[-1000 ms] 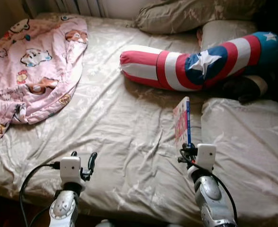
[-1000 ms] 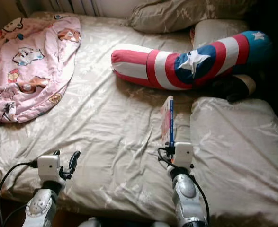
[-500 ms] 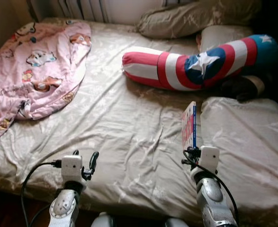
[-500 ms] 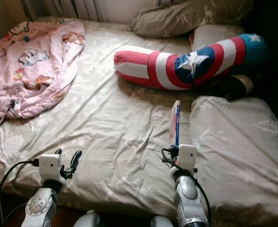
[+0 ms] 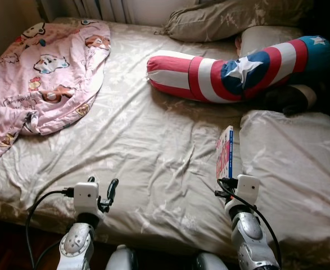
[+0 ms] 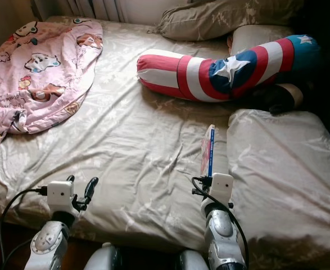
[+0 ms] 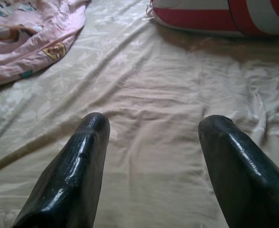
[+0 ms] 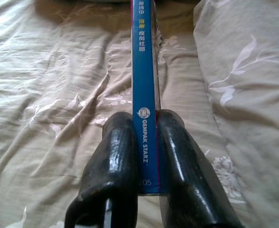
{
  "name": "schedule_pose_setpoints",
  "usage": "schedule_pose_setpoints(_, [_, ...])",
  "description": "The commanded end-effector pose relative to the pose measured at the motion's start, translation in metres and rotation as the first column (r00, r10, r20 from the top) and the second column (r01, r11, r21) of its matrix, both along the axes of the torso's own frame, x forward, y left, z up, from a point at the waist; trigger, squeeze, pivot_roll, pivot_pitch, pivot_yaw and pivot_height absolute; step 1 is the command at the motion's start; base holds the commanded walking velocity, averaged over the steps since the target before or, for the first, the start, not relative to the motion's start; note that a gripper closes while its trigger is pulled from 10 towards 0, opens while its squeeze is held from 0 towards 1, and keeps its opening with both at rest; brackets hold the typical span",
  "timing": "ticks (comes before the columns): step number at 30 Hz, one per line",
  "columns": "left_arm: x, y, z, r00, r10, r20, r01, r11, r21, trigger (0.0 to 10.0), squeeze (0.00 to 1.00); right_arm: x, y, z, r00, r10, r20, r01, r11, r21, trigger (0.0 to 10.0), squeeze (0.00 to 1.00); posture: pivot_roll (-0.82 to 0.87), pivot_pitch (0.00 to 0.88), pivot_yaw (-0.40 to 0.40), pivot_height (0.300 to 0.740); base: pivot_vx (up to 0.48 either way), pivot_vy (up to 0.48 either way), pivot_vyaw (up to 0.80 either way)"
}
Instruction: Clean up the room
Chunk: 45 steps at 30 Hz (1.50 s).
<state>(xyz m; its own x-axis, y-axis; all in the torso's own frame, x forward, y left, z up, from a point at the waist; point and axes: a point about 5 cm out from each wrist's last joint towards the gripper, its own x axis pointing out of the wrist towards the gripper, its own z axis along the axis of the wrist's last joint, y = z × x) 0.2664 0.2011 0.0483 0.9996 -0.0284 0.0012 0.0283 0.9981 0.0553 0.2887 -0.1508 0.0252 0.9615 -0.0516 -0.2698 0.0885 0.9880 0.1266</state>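
Right gripper (image 8: 146, 142): pinching a thin blue-spined book (image 5: 225, 152), holding it upright on edge over the beige bedsheet (image 5: 153, 146), just beside a beige pillow (image 5: 294, 152).
Left gripper (image 7: 153, 142): hovering near the bed's front edge, fingers spread wide, gripping nothing.

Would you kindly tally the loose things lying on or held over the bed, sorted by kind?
Beige floral pillows: 3
Red, white and blue star-patterned bolster cushion: 1
Pink cartoon-print blanket: 1
Thin blue-spined book, clamped in the right gripper: 1
Total: 6
The dark bundle beside the bolster is too shaded to classify.
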Motion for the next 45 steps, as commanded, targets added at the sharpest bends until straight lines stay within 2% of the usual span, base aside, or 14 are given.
schedule_pose_setpoints(1, [-0.004,0.0,-0.006,0.999,-0.002,-0.036,0.001,1.0,-0.004,10.0,0.0,0.0,-0.001,0.002,1.0,-0.006,0.02,0.005,1.0,0.006,10.0,0.0,0.06,0.178,-0.032,0.651,0.0,0.0,0.0])
schedule_pose_setpoints(15, [-0.003,-0.001,-0.002,1.0,-0.003,-0.028,0.003,1.0,0.001,10.0,0.0,0.006,-0.01,0.004,0.998,-0.058,0.013,0.058,0.998,0.011,10.0,0.0,0.07,0.195,-0.032,0.651,0.0,0.0,0.0])
schedule_pose_setpoints(19, [-0.002,0.0,-0.001,1.0,-0.002,-0.026,0.002,1.0,0.003,10.0,0.0,0.014,-0.018,0.005,0.997,-0.071,-0.037,0.065,0.986,-0.151,10.0,0.0,0.07,0.201,-0.031,0.651,0.0,0.0,0.0])
schedule_pose_setpoints(22, [-0.002,0.0,-0.001,1.0,-0.001,-0.026,0.001,1.0,0.003,10.0,0.0,0.018,-0.019,0.008,0.998,-0.057,-0.034,0.05,0.979,-0.196,10.0,0.0,0.07,0.204,-0.032,0.651,0.0,0.0,0.0])
schedule_pose_setpoints(24, [-0.002,0.0,-0.001,1.0,0.0,-0.026,0.0,1.0,0.003,10.0,0.0,0.023,-0.022,0.011,0.999,-0.027,-0.043,0.014,0.957,-0.289,10.0,0.0,0.07,0.207,-0.032,0.651,0.0,0.0,0.0])
schedule_pose_setpoints(29, [-0.003,-0.001,0.0,1.0,0.0,-0.028,0.0,1.0,0.002,10.0,0.0,0.028,-0.023,0.013,0.999,0.007,-0.04,-0.021,0.924,-0.382,10.0,0.0,0.07,0.209,-0.032,0.651,0.0,0.0,0.0])
schedule_pose_setpoints(34, [-0.003,-0.001,0.0,1.0,0.002,-0.027,-0.002,1.0,0.004,10.0,0.0,0.034,-0.029,0.024,1.0,-0.008,0.025,0.018,0.889,-0.457,10.0,0.0,0.08,0.222,-0.029,0.651,0.0,0.0,0.0])
schedule_pose_setpoints(36, [-0.003,0.0,0.001,1.0,0.002,-0.026,-0.002,1.0,0.006,10.0,0.0,0.037,-0.026,0.03,0.995,0.069,0.066,-0.026,0.858,-0.513,10.0,0.0,0.08,0.224,-0.028,0.651,0.0,0.0,0.0])
schedule_pose_setpoints(38, [-0.002,0.0,0.002,1.0,0.004,-0.023,-0.004,1.0,0.007,10.0,0.0,0.039,-0.018,0.04,0.957,0.269,0.105,-0.144,0.76,-0.634,10.0,0.0,0.08,0.23,-0.024,0.651,0.0,0.0,0.0])
schedule_pose_setpoints(40, [-0.002,0.0,0.003,1.0,0.003,-0.022,-0.003,1.0,0.007,10.0,0.0,0.037,-0.016,0.043,0.916,0.389,0.096,-0.204,0.66,-0.723,10.0,0.0,0.08,0.231,-0.024,0.651,0.0,0.0,0.0])
schedule_pose_setpoints(41, [-0.002,0.0,0.003,1.0,0.002,-0.023,-0.002,1.0,0.008,10.0,0.0,0.036,-0.019,0.042,0.895,0.439,0.079,-0.232,0.609,-0.758,10.0,0.0,0.07,0.231,-0.023,0.651,0.0,0.0,0.0])
schedule_pose_setpoints(42, [-0.002,0.001,0.003,1.0,0.002,-0.023,-0.001,1.0,0.009,10.0,0.0,0.035,-0.02,0.042,0.887,0.456,0.068,-0.248,0.596,-0.764,10.0,0.0,0.07,0.231,-0.023,0.651,0.0,0.0,0.0])
schedule_pose_setpoints(44, [-0.002,0.001,0.003,1.0,0.001,-0.022,-0.001,1.0,0.01,10.0,0.0,0.033,-0.026,0.039,0.865,0.501,0.02,-0.285,0.525,-0.802,10.0,0.0,0.07,0.231,-0.023,0.651,0.0,0.0,0.0])
schedule_pose_setpoints(45, [-0.002,0.001,0.003,1.0,0.001,-0.022,-0.001,1.0,0.011,10.0,0.0,0.032,-0.028,0.037,0.841,0.54,-0.023,-0.311,0.449,-0.838,10.0,0.0,0.08,0.232,-0.022,0.651,0.0,0.0,0.0])
